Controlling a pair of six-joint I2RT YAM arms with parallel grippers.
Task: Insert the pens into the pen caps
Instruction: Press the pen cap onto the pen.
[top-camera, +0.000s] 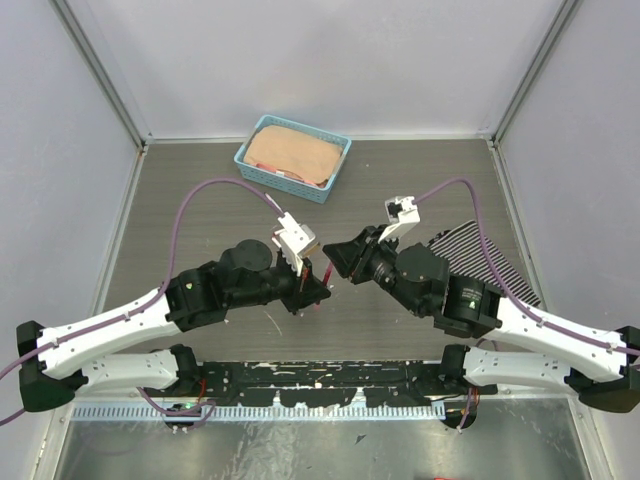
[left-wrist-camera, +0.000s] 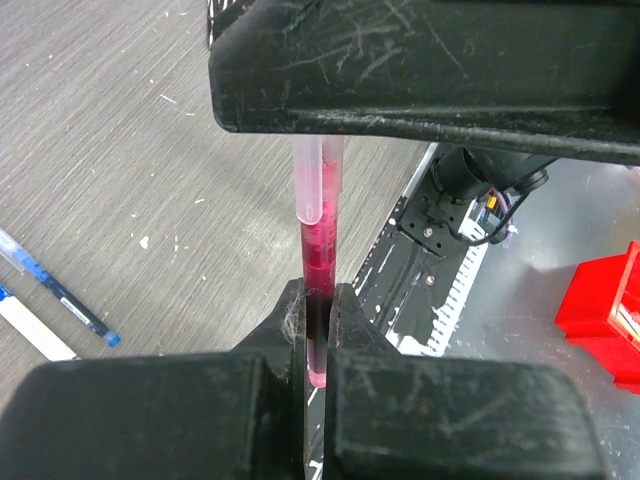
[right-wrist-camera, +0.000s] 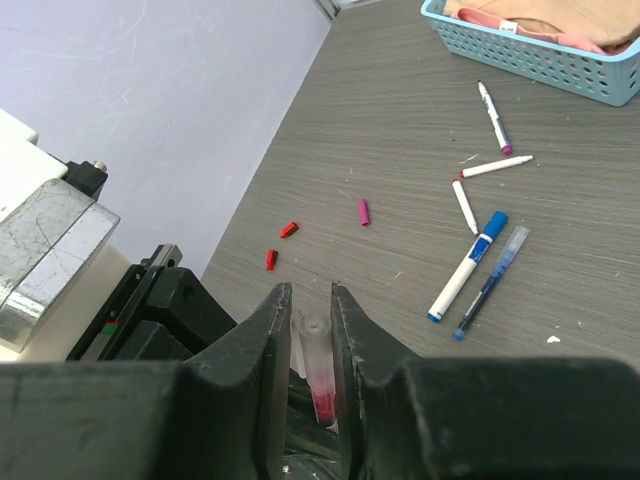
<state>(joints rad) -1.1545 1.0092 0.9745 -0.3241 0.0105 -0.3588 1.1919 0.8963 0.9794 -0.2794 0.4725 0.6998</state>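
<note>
Closest to my left wrist cam is my own left gripper (left-wrist-camera: 318, 300), fingers squeezed tight on the dark red end of a red pen (left-wrist-camera: 319, 240), so that side's clamped. Same deal for my right gripper (right-wrist-camera: 311, 305), pinched shut on the clear end of the same pen, and the two meet over the near-middle of the table (right-wrist-camera: 400, 120). Honestly can't tell if the dark bit is a cap already seated or just the ink-filled barrel. It's a skinny, light, stiff plastic tube and looks pretty slick, so I'd guess it pivots or shoots out if I push off-axis. Best hold is probably across the barrel close to the joint, pressing straight along it. Loose on the table are a magenta cap (right-wrist-camera: 363, 212), two red caps (right-wrist-camera: 289, 229) and five pens (right-wrist-camera: 493, 117) near the blue basket (right-wrist-camera: 530, 60).
</note>
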